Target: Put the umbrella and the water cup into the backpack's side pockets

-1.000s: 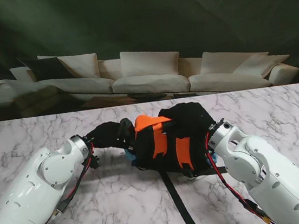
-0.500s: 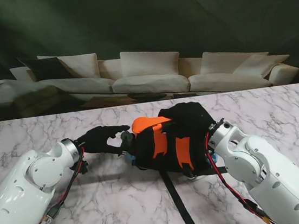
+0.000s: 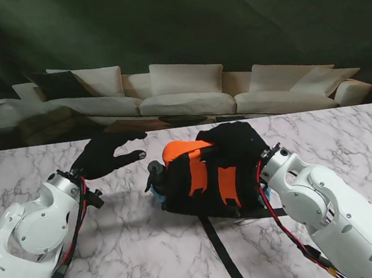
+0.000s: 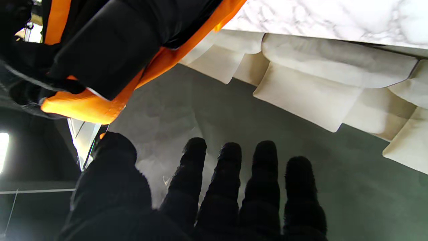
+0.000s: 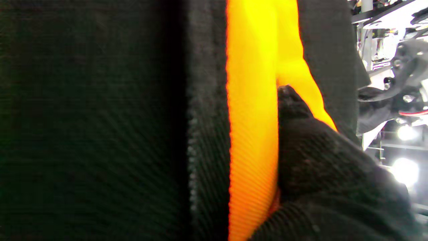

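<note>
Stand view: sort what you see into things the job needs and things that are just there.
Job:
backpack
dark item in its left side pocket, identity unclear
left hand, open, clear of the bag
right hand, pressed against the bag

Just there:
marble table
sofa behind the table

One backpack [image 3: 211,176], one table [image 3: 139,253], one sofa [image 3: 181,95], two hands [image 3: 103,156]
</note>
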